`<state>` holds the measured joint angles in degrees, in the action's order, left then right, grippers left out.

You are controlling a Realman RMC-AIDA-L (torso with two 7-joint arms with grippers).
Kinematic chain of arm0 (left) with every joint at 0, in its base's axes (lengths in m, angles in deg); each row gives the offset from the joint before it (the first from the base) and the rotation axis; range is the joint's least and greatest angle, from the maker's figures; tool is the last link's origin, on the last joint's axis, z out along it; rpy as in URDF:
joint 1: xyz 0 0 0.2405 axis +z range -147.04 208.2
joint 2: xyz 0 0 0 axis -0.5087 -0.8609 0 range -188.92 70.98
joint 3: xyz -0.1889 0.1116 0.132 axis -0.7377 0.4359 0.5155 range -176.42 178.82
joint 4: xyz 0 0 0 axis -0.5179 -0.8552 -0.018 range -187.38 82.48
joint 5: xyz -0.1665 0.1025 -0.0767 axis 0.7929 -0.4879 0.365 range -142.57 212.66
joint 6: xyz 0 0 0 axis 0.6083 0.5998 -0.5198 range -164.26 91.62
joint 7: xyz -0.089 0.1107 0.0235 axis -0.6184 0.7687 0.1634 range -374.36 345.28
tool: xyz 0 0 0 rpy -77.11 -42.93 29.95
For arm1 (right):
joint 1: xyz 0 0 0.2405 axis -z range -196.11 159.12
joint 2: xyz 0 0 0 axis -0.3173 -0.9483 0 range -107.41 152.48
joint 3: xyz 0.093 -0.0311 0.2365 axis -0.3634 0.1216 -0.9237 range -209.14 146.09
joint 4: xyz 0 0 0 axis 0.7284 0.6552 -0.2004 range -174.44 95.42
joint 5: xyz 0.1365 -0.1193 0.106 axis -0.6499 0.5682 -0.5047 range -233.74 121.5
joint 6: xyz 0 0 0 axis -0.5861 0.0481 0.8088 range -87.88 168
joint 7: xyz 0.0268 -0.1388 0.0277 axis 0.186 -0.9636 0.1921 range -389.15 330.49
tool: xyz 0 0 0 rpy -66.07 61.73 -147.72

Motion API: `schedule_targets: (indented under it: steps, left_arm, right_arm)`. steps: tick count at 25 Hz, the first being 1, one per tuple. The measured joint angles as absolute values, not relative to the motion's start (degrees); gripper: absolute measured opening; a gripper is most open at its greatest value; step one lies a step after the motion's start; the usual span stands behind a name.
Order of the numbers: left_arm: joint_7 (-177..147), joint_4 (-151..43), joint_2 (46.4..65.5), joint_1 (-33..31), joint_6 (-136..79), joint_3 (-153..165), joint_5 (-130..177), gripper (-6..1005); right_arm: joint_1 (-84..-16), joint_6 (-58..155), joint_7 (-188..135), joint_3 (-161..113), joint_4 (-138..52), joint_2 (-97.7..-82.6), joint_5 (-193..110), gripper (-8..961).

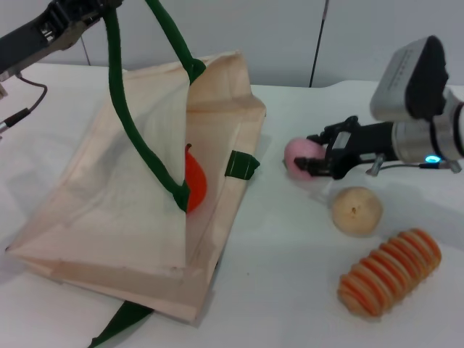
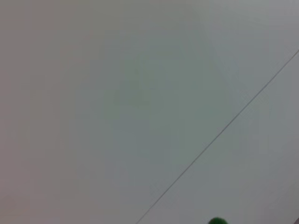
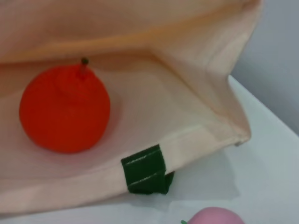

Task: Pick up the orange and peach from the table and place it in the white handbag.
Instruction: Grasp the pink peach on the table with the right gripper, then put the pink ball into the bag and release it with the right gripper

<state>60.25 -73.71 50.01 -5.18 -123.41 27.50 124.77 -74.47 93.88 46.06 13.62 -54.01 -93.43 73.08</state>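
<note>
The white handbag (image 1: 138, 210) lies on the table with its mouth facing right. My left gripper (image 1: 87, 9) at the top left holds one dark green handle (image 1: 123, 109) up, which lifts the upper flap. The orange (image 1: 196, 181) sits inside the bag mouth; it also shows in the right wrist view (image 3: 65, 109), resting on the bag's lower panel (image 3: 187, 116). The pink peach (image 1: 299, 155) is just right of the bag, low at the table. My right gripper (image 1: 317, 155) has its black fingers closed on the peach's sides. The peach's top shows in the right wrist view (image 3: 217, 217).
A pale tan round fruit with a dimple (image 1: 356, 211) and a ridged orange-and-tan striped oblong piece (image 1: 390, 272) lie on the white table (image 1: 275, 290) below my right arm. The bag's second green handle (image 1: 119, 324) lies at the front edge.
</note>
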Motion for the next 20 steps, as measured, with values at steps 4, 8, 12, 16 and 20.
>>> schedule_targets:
  steps: [4, 8, 12, 16, 20]
  left_arm:
    - [60.25, -73.71, 50.01, -5.16, -123.42, 27.46, 124.77, 119]
    - [60.25, -73.71, 49.9, -5.06, -123.42, 27.38, 124.77, 119]
    - [60.25, -73.71, 49.87, -5.13, -123.42, 27.39, 124.77, 119]
    - [60.28, -73.21, 49.86, -5.75, -123.4, 27.44, 124.87, 119]
    - [60.39, -73.08, 49.83, -6.17, -123.48, 27.44, 125.09, 119]
  right_arm:
    - [-72.29, 99.52, 46.07, 10.22, -60.2, -93.46, 72.59, 476]
    - [-71.06, 107.61, 46.04, 7.67, -65.26, -93.53, 72.07, 475]
    - [-71.71, 111.15, 45.34, 7.69, -65.81, -93.72, 70.74, 473]
    - [-74.17, 111.84, 43.07, 7.86, -62.91, -93.95, 68.62, 471]
    - [-79.12, 110.09, 39.78, 7.9, -56.38, -94.01, 68.16, 472]
